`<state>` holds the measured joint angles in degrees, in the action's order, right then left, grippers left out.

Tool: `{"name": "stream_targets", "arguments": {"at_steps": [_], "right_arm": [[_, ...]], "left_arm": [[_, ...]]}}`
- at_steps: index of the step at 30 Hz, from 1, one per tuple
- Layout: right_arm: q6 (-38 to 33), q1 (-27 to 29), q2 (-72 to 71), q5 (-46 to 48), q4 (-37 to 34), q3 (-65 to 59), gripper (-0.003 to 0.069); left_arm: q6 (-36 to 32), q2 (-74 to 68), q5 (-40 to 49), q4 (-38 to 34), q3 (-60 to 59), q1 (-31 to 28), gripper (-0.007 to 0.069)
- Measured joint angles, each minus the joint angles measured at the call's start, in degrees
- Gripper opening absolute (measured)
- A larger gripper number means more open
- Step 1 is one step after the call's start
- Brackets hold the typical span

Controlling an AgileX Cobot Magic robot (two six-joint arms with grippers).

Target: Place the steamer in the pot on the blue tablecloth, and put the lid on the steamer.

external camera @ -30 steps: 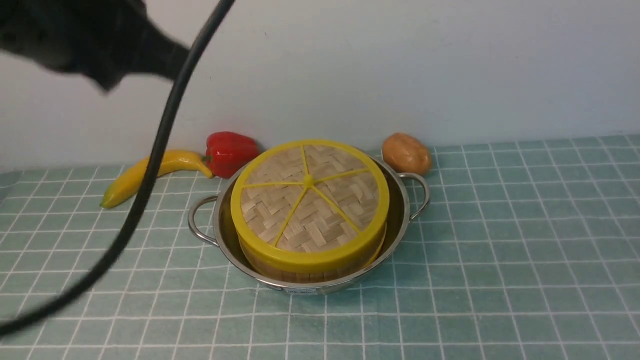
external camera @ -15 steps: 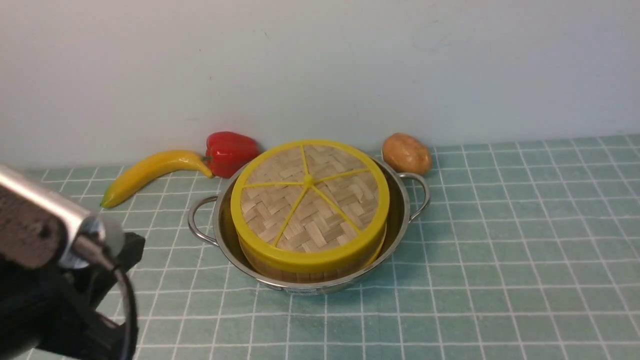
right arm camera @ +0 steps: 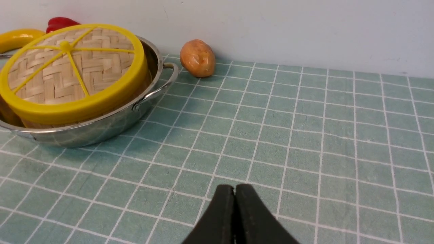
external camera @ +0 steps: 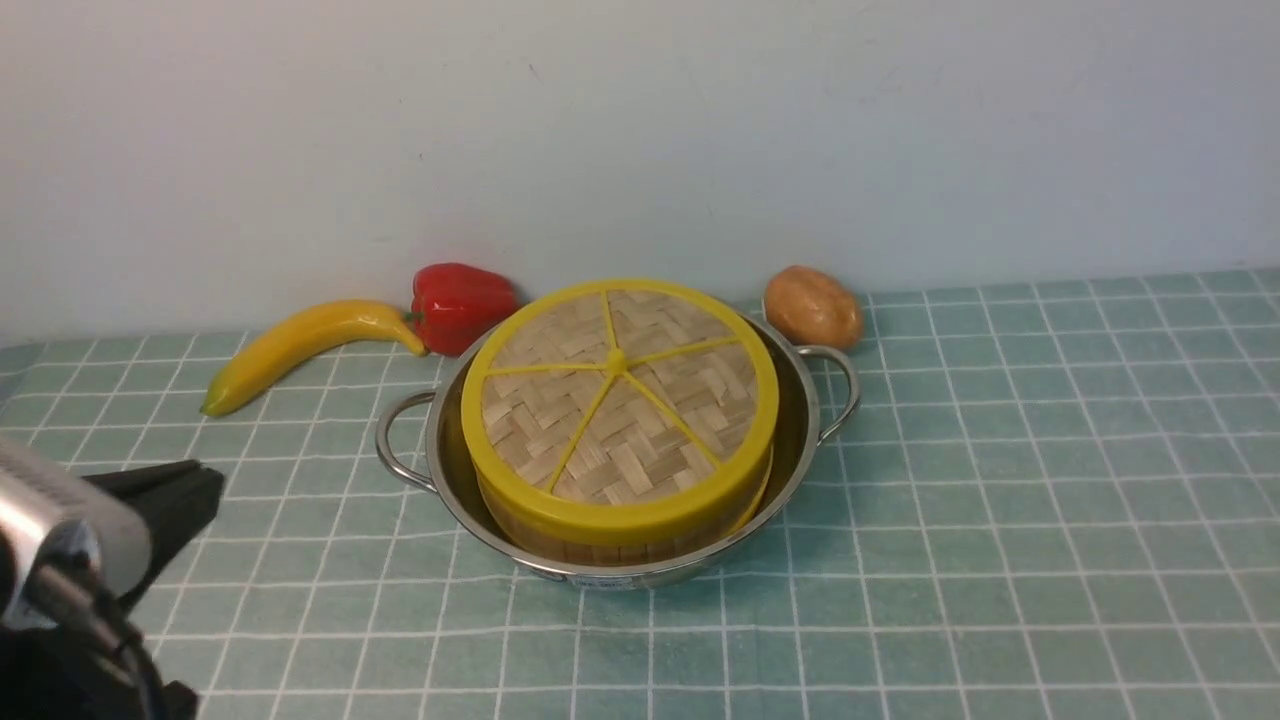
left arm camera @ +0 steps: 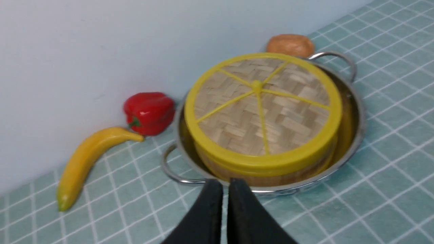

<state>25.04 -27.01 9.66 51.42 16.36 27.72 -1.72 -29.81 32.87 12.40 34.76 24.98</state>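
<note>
Two hands, both empty with fingers pressed together, sit back from the work. From the left hand (left arm camera: 225,189), the pot (external camera: 800,440) lies ahead, its near rim well beyond and below the fingertips. From the right hand (right arm camera: 234,195), the pot is well ahead and off to the left, with open cloth (right arm camera: 305,135) between.

Inside the pot stands the steamer (external camera: 600,545); only a strip of its bamboo wall shows below the lid (external camera: 615,395). The lid, woven with a yellow rim and five spokes, rests on top and covers the steamer fully. It seems to sit very slightly tipped toward the front, though the camera angle may account for that. The pot rests on the cloth covering the desk.

Beyond the left hand and further left lie a banana (external camera: 300,345) and a red pepper (external camera: 460,300), near the back wall. A potato (external camera: 812,305) sits just behind the pot's right handle, far ahead of the right hand.

Judged from this layout, both placements look done, and the step in hand is clearing away. To do it well, each hand should draw straight back and up, away from the pot's handles, so nothing nudges the pot or knocks the lid off. A check that the lid's rim sits evenly all round would be worthwhile.
</note>
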Motion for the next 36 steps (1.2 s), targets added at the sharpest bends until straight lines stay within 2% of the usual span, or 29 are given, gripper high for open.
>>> {"name": "stream_targets", "arguments": {"at_steps": [1, 4, 5, 6, 9, 15, 20, 36], "right_arm": [[0.0, 0.0, 0.0, 0.0, 0.0, 0.0, 0.0020], [0.0, 0.0, 0.0, 0.0, 0.0, 0.0, 0.0038], [0.0, 0.0, 0.0, 0.0, 0.0, 0.0, 0.0041], [0.0, 0.0, 0.0, 0.0, 0.0, 0.0, 0.0049], [0.0, 0.0, 0.0, 0.0, -0.1, 0.0, 0.0064], [0.0, 0.0, 0.0, 0.0, -0.1, 0.0, 0.0090], [0.0, 0.0, 0.0, 0.0, -0.1, 0.0, 0.0106], [0.0, 0.0, -0.1, 0.0, -0.2, 0.0, 0.0149]], "left_arm": [[-0.1, 0.4, 0.0, 0.1, -0.3, -0.4, 0.0022], [-0.2, 9.6, -0.4, 1.1, -6.9, -7.6, 0.0024], [-0.1, 10.2, -0.4, 1.1, -7.9, -8.1, 0.0026], [0.2, 14.9, -1.5, 1.3, -11.9, -12.1, 0.0033], [1.0, 21.1, -4.6, 1.3, -20.6, -18.7, 0.0040], [2.6, 28.6, -10.8, 1.3, -33.2, -27.5, 0.0043], [2.6, 29.6, -12.6, 1.3, -35.2, -29.8, 0.0051], [2.6, 29.7, -13.4, 1.4, -35.2, -29.8, 0.0075]]}}
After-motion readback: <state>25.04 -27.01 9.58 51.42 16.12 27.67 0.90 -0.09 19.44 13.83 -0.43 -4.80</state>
